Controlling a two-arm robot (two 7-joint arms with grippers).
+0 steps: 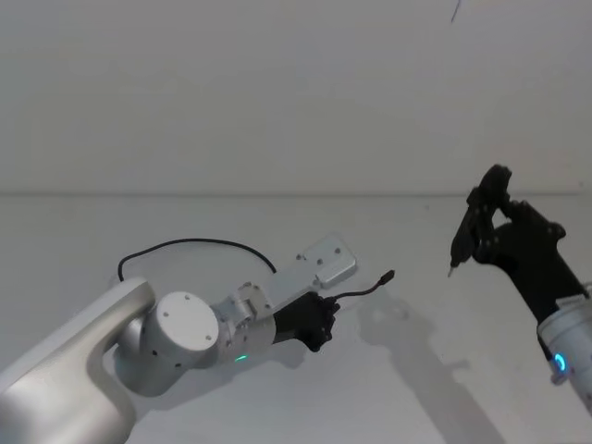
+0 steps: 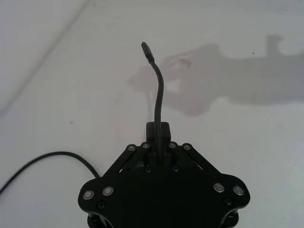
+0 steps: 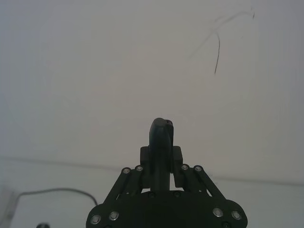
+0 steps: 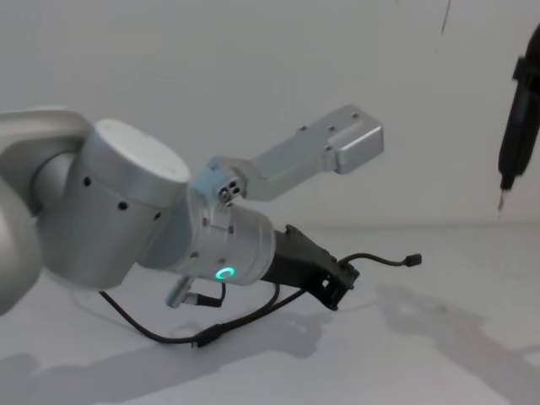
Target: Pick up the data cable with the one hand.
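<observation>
The data cable [image 1: 365,291] is a thin black cord, and my left gripper [image 1: 324,324] is shut on it near one end, a little above the white table [image 1: 277,398]. A short stretch with a small plug [image 4: 413,259] sticks out beyond the fingers [image 2: 158,129]. The rest of the cable [image 4: 169,333] droops under my left arm, then loops back over the table [image 1: 194,242]. My right gripper [image 1: 490,227] is raised at the right, shut on a slim black pen-shaped tool [image 1: 460,242] with its metal tip pointing down.
A plain white wall [image 1: 277,92] rises behind the table's far edge. The silver left forearm and its camera bracket [image 4: 337,143] take up the left and middle of the chest view. Shadows of both arms fall on the table between the grippers.
</observation>
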